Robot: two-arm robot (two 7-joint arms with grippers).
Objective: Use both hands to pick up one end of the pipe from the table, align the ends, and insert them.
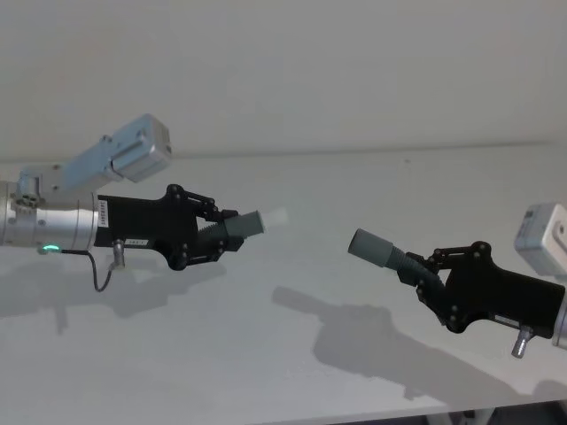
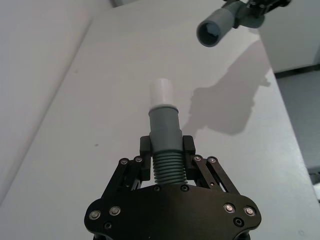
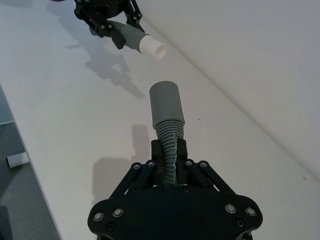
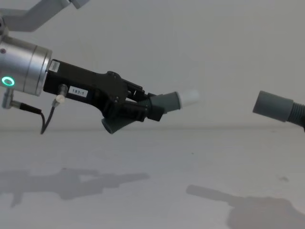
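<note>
The left gripper [image 1: 220, 232] holds the white-tipped hose piece [image 1: 251, 224] in closed jaws above the table [image 1: 266, 372]. Opposite, the right gripper [image 1: 425, 270] clamps the other hose piece [image 1: 376, 249], its grey cuff facing the white tip across a gap.

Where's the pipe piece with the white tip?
The white-tipped piece is on the left in the head view, held above the table by the left gripper, facing the grey-cuffed piece in the right gripper across a gap.

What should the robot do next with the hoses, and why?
Probably ease the left gripper and right gripper together, aiming the white tip at the grey cuff: both hoses hang above the table, ends facing, a gap between.
</note>
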